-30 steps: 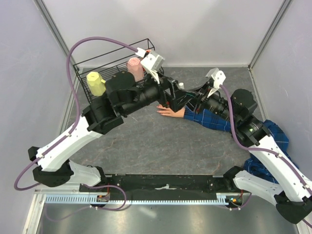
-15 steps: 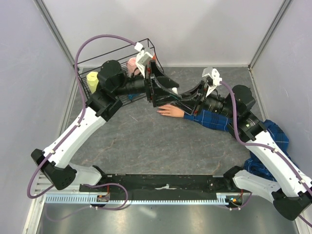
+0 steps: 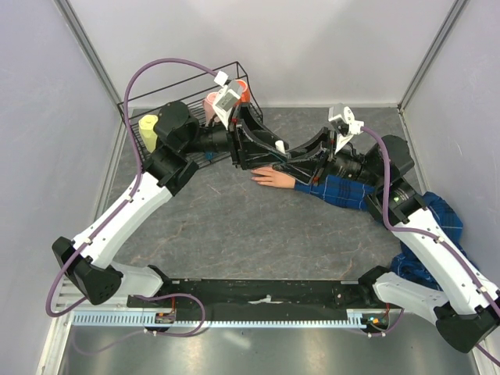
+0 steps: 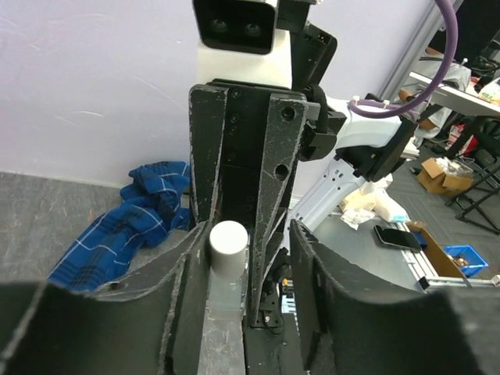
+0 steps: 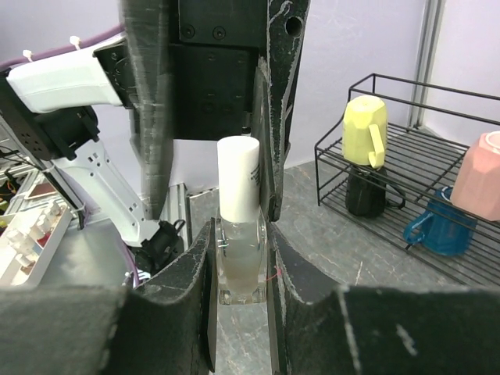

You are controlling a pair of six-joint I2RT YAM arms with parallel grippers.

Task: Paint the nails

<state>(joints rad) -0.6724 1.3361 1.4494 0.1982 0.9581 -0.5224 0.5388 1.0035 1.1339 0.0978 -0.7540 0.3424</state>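
Jaws of your right gripper [image 5: 241, 234] clamp the clear bottle [image 5: 238, 269] at frame centre — those of your left gripper [image 4: 246, 234] straddle its white cap [image 5: 237, 178], unclosed. Uncapping, seemingly — next, pinch and twist.

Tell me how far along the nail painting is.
Done: right pincer is shut on the clear bottle. In hand: left pincer sits open around its white cap, which is on. Left: uncap and paint; the nails on the fake hand are too small to judge.
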